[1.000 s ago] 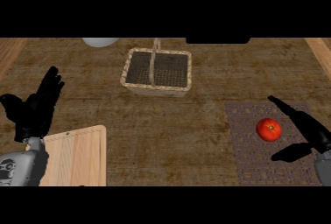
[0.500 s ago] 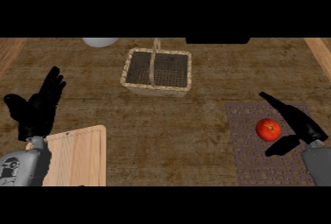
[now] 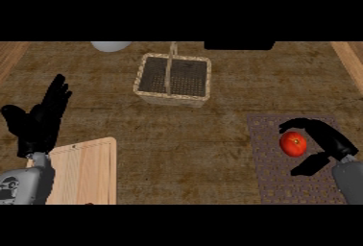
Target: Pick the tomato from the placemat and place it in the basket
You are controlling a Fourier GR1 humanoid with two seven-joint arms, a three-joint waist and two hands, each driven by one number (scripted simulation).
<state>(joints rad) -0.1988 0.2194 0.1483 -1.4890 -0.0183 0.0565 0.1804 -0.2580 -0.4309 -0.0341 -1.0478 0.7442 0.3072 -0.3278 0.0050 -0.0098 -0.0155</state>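
On placemat point(image 3: 273, 163), right robot hand point(image 3: 327, 141) cups tomato point(image 3: 294, 144).

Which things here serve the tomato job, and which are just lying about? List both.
Job: tomato, placemat, basket, right hand curling round the tomato.
Lying about: cutting board, white thing at the top edge, resting left hand.
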